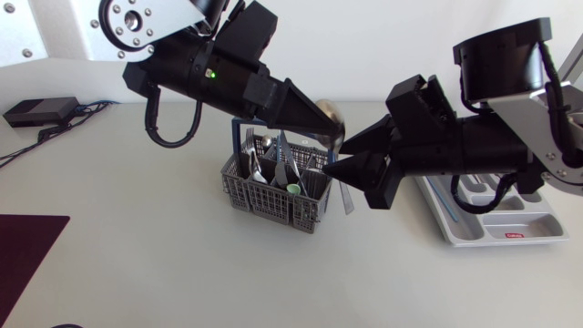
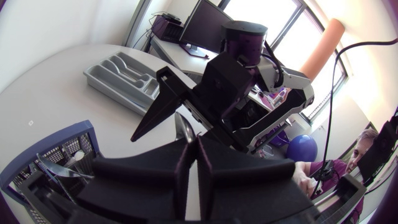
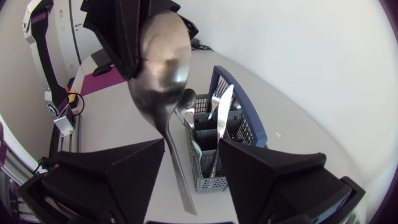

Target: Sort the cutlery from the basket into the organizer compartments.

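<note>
Over a pale desk point(image 1: 164, 255), two robot arms meeting tip to tip above a grey mesh cutlery basket point(image 1: 266, 193) with a blue handle. Left arm point(image 1: 200, 64) in from the upper left, left jaws narrow and clamped on the bowl of a steel spoon point(image 1: 333, 119). Bowl pinched from both sides, handle hanging down ahead of the jaws. Right arm point(image 1: 474, 150) in from the right, right jaws spread wide, one to each side of that hanging handle. From the right wrist camera, spoon point(image 3: 163, 56) large and close, bowl gripped above by the left jaws, handle running down through the open space between the right jaws, with a gap showing on either side, so not gripped there. From the left wrist camera, only a thin edge of the spoon point(image 2: 185, 127) poking out between the nearly closed left jaws, with the right jaws directly ahead. Basket point(image 3: 244, 132) on the desk just below and a little beyond both sets of jaws, packed with upright cutlery, among it a knife point(image 3: 222, 109) and a fork point(image 1: 250, 141). Grey organizer point(image 1: 524, 228) with several long compartments on the desk behind the right jaws, partly under the right arm, well apart from the basket; its contents too unclear to tell. Same organizer point(image 2: 118, 78) far ahead of the left jaws, beyond the basket point(image 2: 65, 149).
</note>
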You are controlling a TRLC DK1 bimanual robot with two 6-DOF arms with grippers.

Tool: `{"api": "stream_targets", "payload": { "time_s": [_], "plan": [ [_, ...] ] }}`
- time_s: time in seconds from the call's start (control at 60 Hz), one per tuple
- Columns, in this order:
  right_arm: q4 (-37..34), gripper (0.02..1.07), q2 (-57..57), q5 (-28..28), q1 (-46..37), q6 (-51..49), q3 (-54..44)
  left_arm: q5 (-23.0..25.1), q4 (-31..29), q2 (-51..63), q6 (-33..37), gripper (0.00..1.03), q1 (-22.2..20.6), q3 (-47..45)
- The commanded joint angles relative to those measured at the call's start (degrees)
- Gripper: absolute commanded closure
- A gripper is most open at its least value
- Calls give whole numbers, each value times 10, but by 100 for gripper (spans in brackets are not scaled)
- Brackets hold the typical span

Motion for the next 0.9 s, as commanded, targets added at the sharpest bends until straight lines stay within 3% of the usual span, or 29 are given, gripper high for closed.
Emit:
{"api": "stream_targets", "payload": {
  "time_s": [0.0, 0.133, 0.317, 0.667, 0.883],
  "plan": [
    [8, 69, 6, -10, 6, 11, -2, 14, 7, 8, 0, 100, -5, 22],
    [7, 101, 4, -13, 12, 10, -8, 14, 8, 8, -1, 100, -4, 22],
    [-4, 102, 3, -21, 12, 12, -11, 14, 20, 9, -10, 100, -2, 24],
    [-21, 102, -6, -18, -1, 12, -21, 13, 44, 8, -40, 56, 17, 30],
    [-36, 101, -15, -11, -35, 10, -27, -27, 63, 7, -53, 49, 45, 37]
  ]
}}
